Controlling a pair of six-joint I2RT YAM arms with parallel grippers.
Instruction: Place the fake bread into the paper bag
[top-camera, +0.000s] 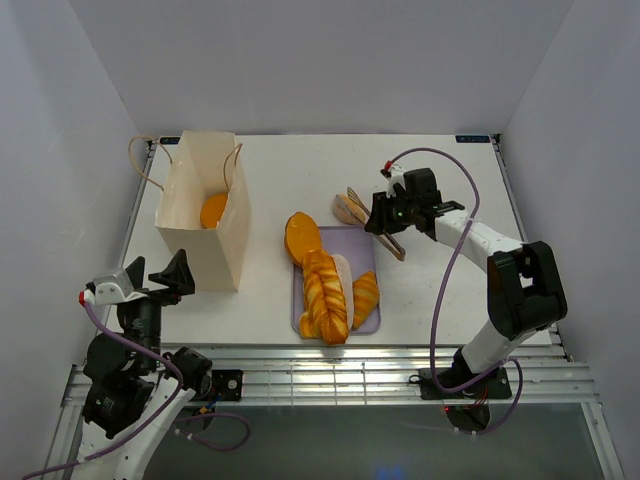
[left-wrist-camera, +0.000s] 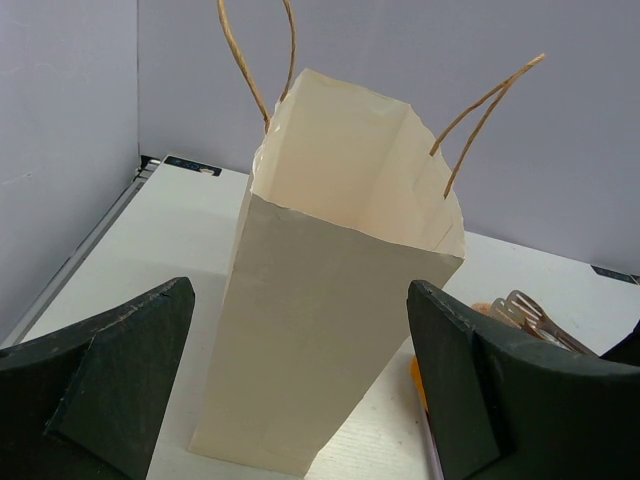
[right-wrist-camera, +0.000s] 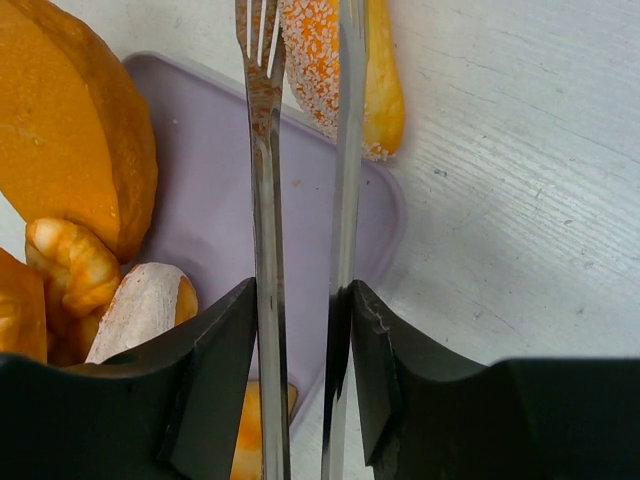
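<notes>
A white table (top-camera: 440, 290) seen from above, with two robot arms at its near edge.

On the left stands a tall cream paper bag (top-camera: 232, 235), upright and open at the top, its cord handles (left-wrist-camera: 255, 75) rising above the rim. One round orange bun (top-camera: 213, 211) lies inside it at the bottom.

The left gripper (top-camera: 160, 268) hovers just in front of the bag. Its claw is spread wide and has hold of nothing.

Near the middle of the table lies a lilac tray (top-camera: 362, 245) heaped with glossy toy bread. An oval loaf (top-camera: 303, 238) sits at the far left corner, overhanging the edge. A long braided loaf (top-camera: 325, 296) runs down the middle. A smaller golden pastry (top-camera: 365, 298) lies to its right, and a pale bun (top-camera: 343, 268) sits between them.

The right gripper (right-wrist-camera: 300, 300) is over the tray's far right corner. Its claw is pinched on a pair of metal tongs (right-wrist-camera: 262, 200), one finger pressed against each arm. The arms are squeezed close but not touching. The tong tips reach over a sugar-crusted pastry (right-wrist-camera: 320, 80) lying on the table just past the tray; whether they touch it cannot be told.
</notes>
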